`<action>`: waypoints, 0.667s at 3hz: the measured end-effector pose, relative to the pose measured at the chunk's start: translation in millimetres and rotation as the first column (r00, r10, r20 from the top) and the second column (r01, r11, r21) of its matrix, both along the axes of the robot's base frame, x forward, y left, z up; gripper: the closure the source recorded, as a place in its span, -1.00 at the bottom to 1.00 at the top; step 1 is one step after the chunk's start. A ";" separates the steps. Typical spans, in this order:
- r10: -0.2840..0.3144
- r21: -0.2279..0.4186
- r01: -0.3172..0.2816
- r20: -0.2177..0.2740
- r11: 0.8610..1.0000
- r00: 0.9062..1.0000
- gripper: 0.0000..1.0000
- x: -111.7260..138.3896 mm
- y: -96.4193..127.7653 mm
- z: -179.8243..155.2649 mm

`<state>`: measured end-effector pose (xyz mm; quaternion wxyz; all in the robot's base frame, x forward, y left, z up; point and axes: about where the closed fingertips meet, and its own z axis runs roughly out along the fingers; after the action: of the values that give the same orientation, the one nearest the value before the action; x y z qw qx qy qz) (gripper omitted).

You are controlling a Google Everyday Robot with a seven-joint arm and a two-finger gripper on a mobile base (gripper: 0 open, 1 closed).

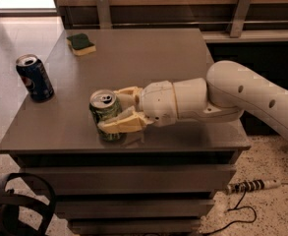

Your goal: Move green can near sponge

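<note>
The green can (pixel 104 113) stands upright near the front edge of the grey table (pixel 148 58), left of centre. My gripper (pixel 115 110) reaches in from the right, and its pale yellow fingers (pixel 118 125) are closed around the can's sides. The sponge (pixel 81 43), dark green on top over a pale yellow body, lies at the far left corner of the table, well away from the can.
A dark blue Pepsi can (pixel 34 77) stands upright at the table's left edge. My white arm (pixel 242 95) spans the right side of the table. A wooden wall with metal brackets runs behind. A power strip and cable (pixel 251 187) lie on the floor at right.
</note>
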<state>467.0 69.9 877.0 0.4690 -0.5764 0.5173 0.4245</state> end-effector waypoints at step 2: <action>-0.016 0.013 0.016 -0.014 1.000 1.000 1.00 23.2 -6.8 19.4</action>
<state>490.2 63.1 896.4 0.4724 -0.5663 0.5224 0.4280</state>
